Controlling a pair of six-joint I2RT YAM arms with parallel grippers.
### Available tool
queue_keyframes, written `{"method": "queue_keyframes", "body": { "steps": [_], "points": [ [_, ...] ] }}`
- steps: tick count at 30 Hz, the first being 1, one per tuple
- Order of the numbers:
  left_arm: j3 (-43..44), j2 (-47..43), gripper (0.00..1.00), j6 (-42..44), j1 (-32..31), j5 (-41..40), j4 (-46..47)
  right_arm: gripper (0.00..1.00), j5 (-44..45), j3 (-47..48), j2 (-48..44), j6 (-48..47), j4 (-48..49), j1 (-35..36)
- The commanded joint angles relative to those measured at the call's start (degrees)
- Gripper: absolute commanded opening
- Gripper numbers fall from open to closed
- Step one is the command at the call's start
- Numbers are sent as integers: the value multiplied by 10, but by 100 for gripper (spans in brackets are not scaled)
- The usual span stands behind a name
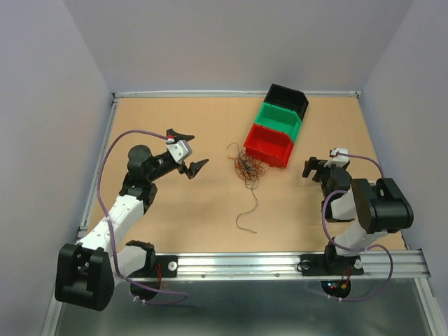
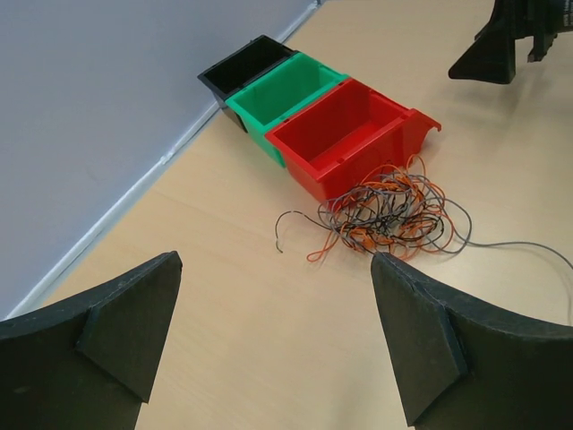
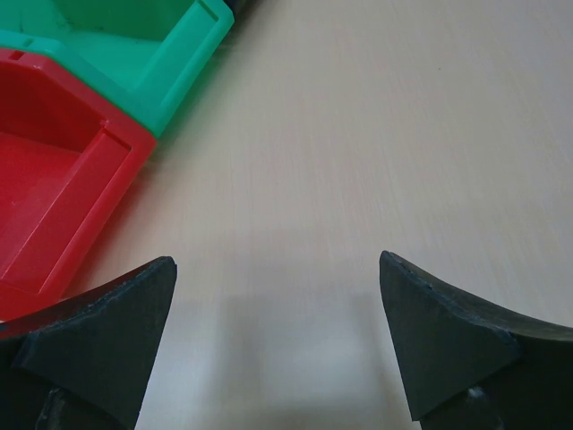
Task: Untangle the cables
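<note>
The cables [image 1: 246, 165] lie in a tangled heap of thin orange, dark and grey wires on the table, just left of the red bin [image 1: 269, 145]. One loose strand [image 1: 246, 213] trails toward the near edge. In the left wrist view the heap [image 2: 389, 210] lies ahead of the fingers, in front of the red bin [image 2: 349, 134]. My left gripper [image 1: 190, 150] is open and empty, held above the table to the left of the heap. My right gripper [image 1: 316, 168] is open and empty, to the right of the red bin.
Three bins stand in a diagonal row: red, green [image 1: 280, 119] and black [image 1: 287, 100]. The red [image 3: 45, 197] and green [image 3: 116, 54] bins show at the left of the right wrist view. A metal rail [image 1: 280, 262] runs along the near edge.
</note>
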Motion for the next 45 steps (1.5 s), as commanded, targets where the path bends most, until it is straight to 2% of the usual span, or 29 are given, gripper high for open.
{"method": "queue_keyframes", "body": {
  "steps": [1,5,10,20,23,25,31,32,33,34,35,36,38,41,42,45],
  "points": [
    [38,10,99,21,-6,49,-8,100,6,19,2,2,36,2],
    [43,39,99,26,-39,6,-9,100,6,18,1,2,36,2],
    [59,126,99,46,-96,-70,-11,100,7,18,1,1,36,2],
    [240,351,96,45,-190,-191,-125,100,6,19,1,0,35,2],
    [298,410,93,37,-203,-213,-176,100,6,19,1,-1,35,2],
    [324,429,86,33,-204,-210,-193,100,6,18,1,-1,36,2],
    [339,453,77,33,-219,-212,-217,100,-26,18,-6,-13,34,2],
    [345,459,74,33,-223,-214,-233,100,-27,20,-9,-13,29,2],
    [352,471,66,32,-228,-215,-241,100,-25,20,-20,-12,17,2],
    [363,478,62,30,-230,-215,-251,100,-25,19,-33,-12,11,2],
    [367,489,52,27,-229,-214,-255,100,-26,17,-49,-12,4,2],
    [372,496,45,27,-229,-213,-260,100,-26,15,-68,-12,-8,2],
    [388,506,37,28,-229,-205,-276,100,-31,20,-149,-12,-77,2],
    [400,523,13,34,-230,-193,-289,100,-39,36,-269,115,-174,2],
    [402,522,0,37,-229,-190,-292,100,-73,39,-291,137,-184,2],
    [384,494,0,46,-229,-166,-280,100,-179,39,-359,207,-213,2]
  ]
}}
